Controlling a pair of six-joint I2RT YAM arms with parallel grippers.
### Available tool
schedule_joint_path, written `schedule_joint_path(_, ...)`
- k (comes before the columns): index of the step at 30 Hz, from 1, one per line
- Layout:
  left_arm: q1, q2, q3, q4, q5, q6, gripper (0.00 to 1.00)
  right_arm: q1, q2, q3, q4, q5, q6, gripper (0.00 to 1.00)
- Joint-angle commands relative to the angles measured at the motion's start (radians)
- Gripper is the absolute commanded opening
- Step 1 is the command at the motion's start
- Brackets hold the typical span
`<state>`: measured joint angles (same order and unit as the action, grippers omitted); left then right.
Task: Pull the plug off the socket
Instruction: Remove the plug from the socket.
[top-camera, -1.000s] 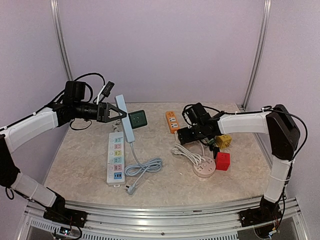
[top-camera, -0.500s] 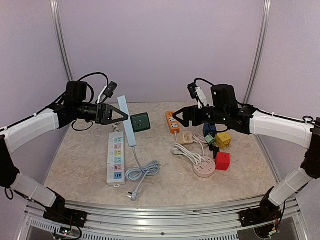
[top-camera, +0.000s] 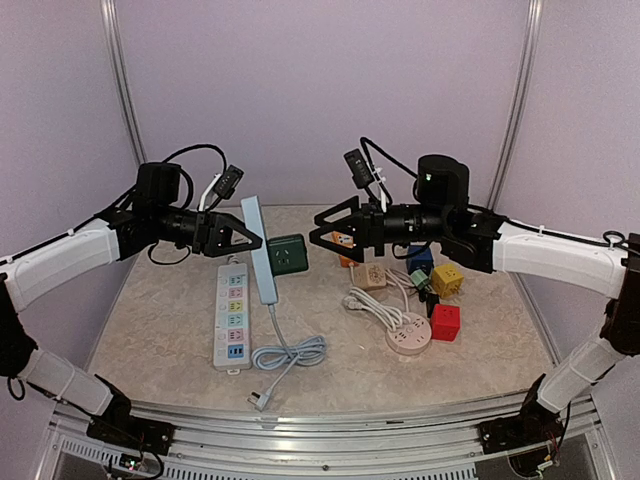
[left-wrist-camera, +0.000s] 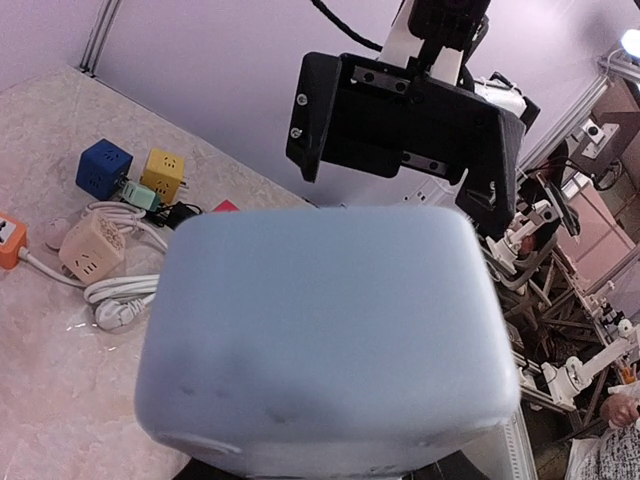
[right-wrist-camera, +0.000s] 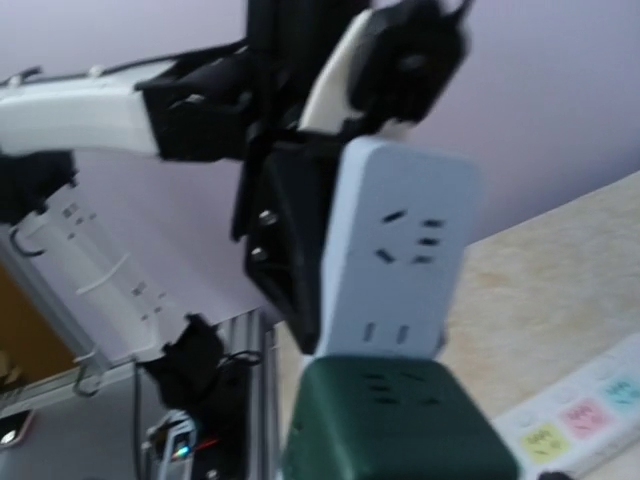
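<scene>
While the left claw (top-camera: 235, 238) clamps the pale blue power strip (top-camera: 262, 258) aloft at centre frame, the dark green cube plug (top-camera: 287, 253) looks seated on the strip's face, so nothing is pulled off yet. Just right of it, the right claw (top-camera: 318, 232) stands spread wide and empty, apart from the cube. Grasping and drawing it off remain.

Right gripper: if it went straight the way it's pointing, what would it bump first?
The right gripper would most likely meet the green cube plug on the pale blue power strip held up by the left gripper, though depth is hard to judge.
</scene>
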<state>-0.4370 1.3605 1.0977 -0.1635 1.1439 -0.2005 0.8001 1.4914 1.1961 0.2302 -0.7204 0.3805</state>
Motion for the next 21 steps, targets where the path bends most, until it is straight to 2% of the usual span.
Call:
schedule_joint_path(1,-0.014,-0.042,0.0,0.08,0.08,-0.006,0.0,0.017,0.055,0.031,0.013,-0.07,0.006,0.93)
schedule_joint_path(8,-0.024,-0.063,-0.016,0.13,0.13,-0.031,0.0,0.019,0.11,0.032,0.047,-0.074,0.037,0.95)
schedule_joint_path(10,-0.028,-0.063,-0.016,0.131,0.136,-0.031,0.0,0.025,0.129,0.039,0.058,-0.09,0.049,0.99)
schedule_joint_path(21,-0.03,-0.055,-0.015,0.132,0.14,-0.033,0.0,0.057,0.174,0.083,0.066,-0.182,0.069,1.0)
